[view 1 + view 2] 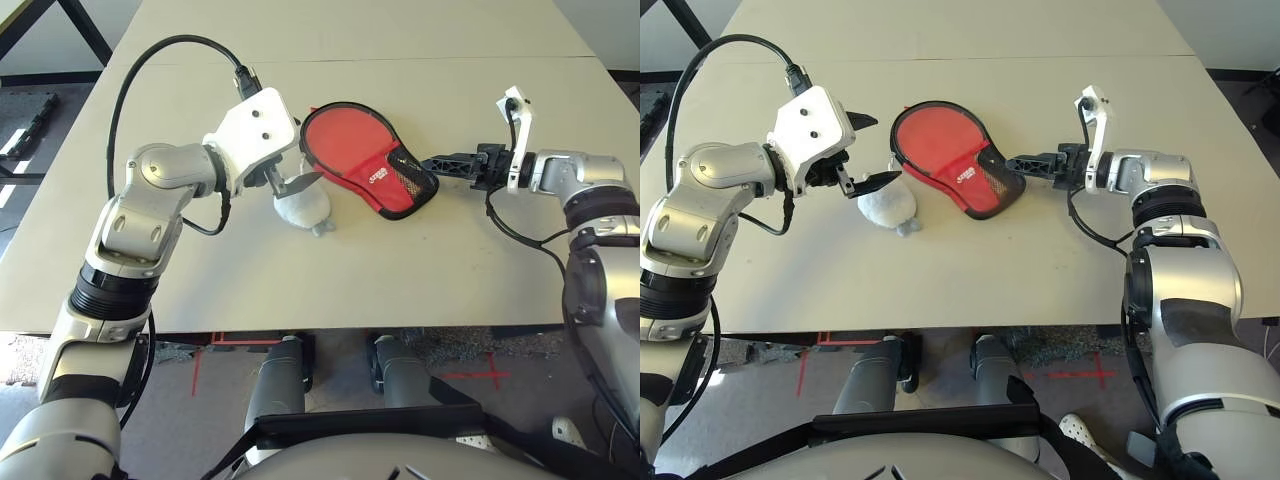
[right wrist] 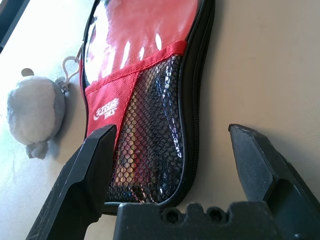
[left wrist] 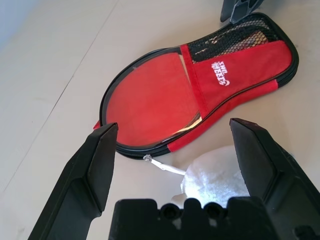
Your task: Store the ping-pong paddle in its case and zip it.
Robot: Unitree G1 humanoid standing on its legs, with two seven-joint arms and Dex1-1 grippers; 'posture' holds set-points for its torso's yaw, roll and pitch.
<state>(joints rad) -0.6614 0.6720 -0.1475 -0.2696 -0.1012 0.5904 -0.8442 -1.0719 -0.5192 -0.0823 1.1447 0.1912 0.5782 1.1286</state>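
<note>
Beige table (image 1: 400, 290); case (image 1: 365, 160) upper centre, ping-pong paddle (image 3: 150, 102) inside. Left gripper (image 1: 865, 150), right gripper (image 1: 440, 163) both spread, empty. Risk: nudging the case, zipper missed.

paddle handle (image 2: 137, 175) veiled behind case (image 2: 150, 75) mesh

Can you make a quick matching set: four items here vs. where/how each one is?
Items:
1. case
2. soft white-grey lump
3. left tool
4. right tool

States:
A. open, at the case's narrow mesh end
B. lying flat mid-table, red with a black mesh pocket
C. open, above the lump beside the case's round end
D. resting on the table next to the case's round end

Pairs: 1-B, 2-D, 3-C, 4-A
</note>
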